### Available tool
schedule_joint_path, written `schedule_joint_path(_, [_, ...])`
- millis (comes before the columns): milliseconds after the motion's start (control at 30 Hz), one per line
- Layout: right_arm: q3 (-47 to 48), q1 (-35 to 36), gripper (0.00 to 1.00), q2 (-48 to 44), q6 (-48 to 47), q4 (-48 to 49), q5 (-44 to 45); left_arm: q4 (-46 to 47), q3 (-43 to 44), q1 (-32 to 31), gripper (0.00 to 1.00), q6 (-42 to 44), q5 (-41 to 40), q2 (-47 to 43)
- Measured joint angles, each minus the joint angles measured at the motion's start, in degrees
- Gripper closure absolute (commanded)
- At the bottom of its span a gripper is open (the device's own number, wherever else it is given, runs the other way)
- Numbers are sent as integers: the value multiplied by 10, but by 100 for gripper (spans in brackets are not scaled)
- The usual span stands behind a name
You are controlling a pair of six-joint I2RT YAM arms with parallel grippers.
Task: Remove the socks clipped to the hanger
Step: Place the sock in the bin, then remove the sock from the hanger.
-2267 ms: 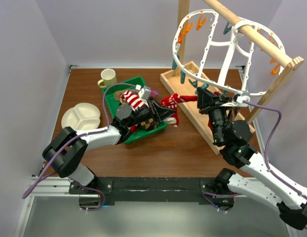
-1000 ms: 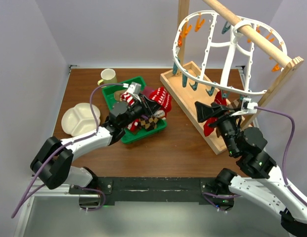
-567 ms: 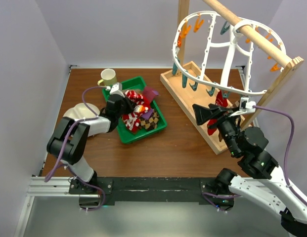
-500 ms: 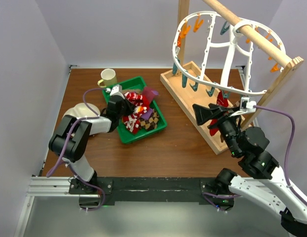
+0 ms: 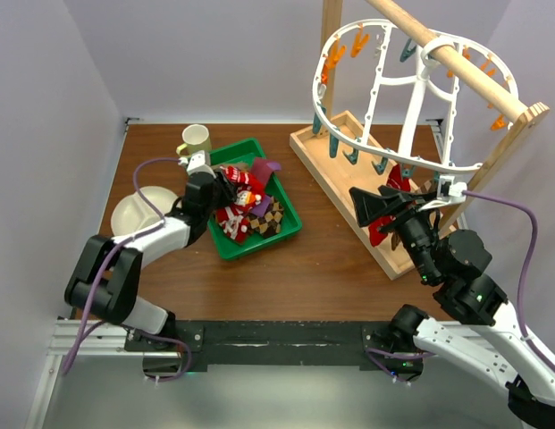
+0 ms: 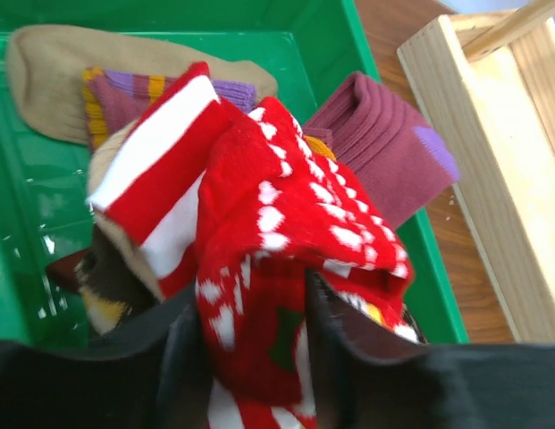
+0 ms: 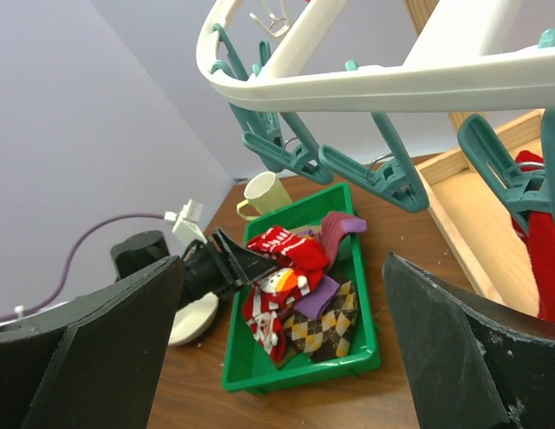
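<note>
left gripper (image 6: 252,313): two fingers parted, one red snowflake sock (image 6: 295,214) loose between them on the heap in the one green tray (image 6: 322,45). right gripper (image 7: 283,261) gapes empty under the hanger (image 7: 393,85), where one red sock (image 7: 538,250) hangs clipped.

The top external camera sits high behind both arm bases and looks down at the whole bench (image 5: 331,259). In that view the green tray (image 5: 259,245) lies toward ten o'clock and the white hanger (image 5: 420,163) toward two o'clock.

The left wrist camera hangs very close over the tray, facing down onto the socks (image 6: 286,223), with the left tool (image 6: 259,357) along its bottom edge.

The right wrist camera sits just beneath the hanger's rim and faces toward nine o'clock across the bench. The right tool (image 7: 284,264) frames both lower corners of its picture.

All three views share the tray and its socks.
</note>
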Motion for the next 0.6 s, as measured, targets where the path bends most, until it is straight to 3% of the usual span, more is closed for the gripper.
schedule_joint_path(133, [0, 0, 2, 0, -3, 0, -8, -24, -9, 1, 26, 8, -13, -51])
schedule_joint_path(233, [1, 0, 1, 0, -5, 0, -14, -37, -13, 1, 21, 14, -20, -78])
schedule_joint_path(600, [6, 0, 1, -1, -6, 0, -28, -77, -53, -6, 20, 34, -35, -225])
